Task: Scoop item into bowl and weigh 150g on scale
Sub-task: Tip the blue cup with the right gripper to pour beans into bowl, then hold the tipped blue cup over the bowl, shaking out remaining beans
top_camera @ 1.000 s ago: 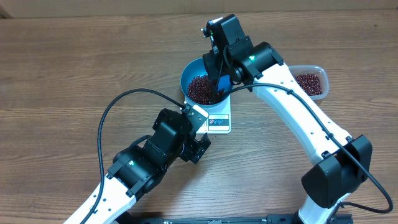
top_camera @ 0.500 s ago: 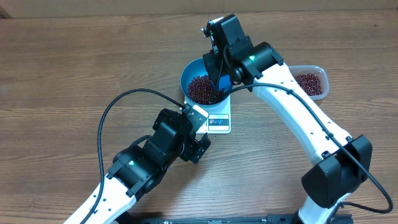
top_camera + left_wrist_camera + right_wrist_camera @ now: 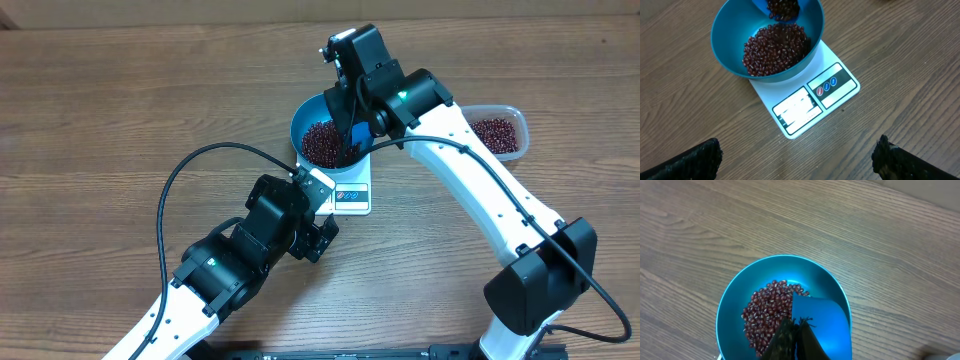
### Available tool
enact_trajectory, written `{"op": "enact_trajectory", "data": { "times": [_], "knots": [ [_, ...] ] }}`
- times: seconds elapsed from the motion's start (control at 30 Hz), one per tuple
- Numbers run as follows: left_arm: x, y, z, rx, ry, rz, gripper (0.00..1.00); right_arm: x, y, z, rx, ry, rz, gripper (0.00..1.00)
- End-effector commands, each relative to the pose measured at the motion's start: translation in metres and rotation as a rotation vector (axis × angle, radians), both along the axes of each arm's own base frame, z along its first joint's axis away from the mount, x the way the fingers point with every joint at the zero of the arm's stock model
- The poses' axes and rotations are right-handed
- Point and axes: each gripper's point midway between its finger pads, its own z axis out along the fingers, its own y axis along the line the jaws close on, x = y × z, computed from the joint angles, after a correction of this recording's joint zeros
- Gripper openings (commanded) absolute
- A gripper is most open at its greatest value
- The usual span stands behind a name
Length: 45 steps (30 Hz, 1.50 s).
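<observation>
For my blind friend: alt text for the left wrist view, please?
A blue bowl holding red-brown beans sits on a white scale on a wooden table; a blue scoop loaded with beans hangs over its top edge.

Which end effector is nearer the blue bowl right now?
Right. The right end effector hangs over the bowl, holding the scoop inside it; the left end effector sits open past the scale's front edge.
</observation>
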Motion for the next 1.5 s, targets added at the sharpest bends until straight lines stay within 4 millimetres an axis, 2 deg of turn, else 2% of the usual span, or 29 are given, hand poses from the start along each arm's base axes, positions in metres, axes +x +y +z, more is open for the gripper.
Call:
{"op": "enact_trajectory", "data": {
  "times": [0.0,1.47],
  "knots": [
    [0.0014,0.0021,-0.0029,0.003,0.004,0.019,0.99,-0.0021,0.0061,0.0411,0.023,-0.096,0.036,0.04],
    [0.0014,0.0021,-0.0029,0.003,0.004,0.019,1.00,-0.0042,0.0091,0.0416,-0.014,-0.116,0.054,0.04]
  ]
}}
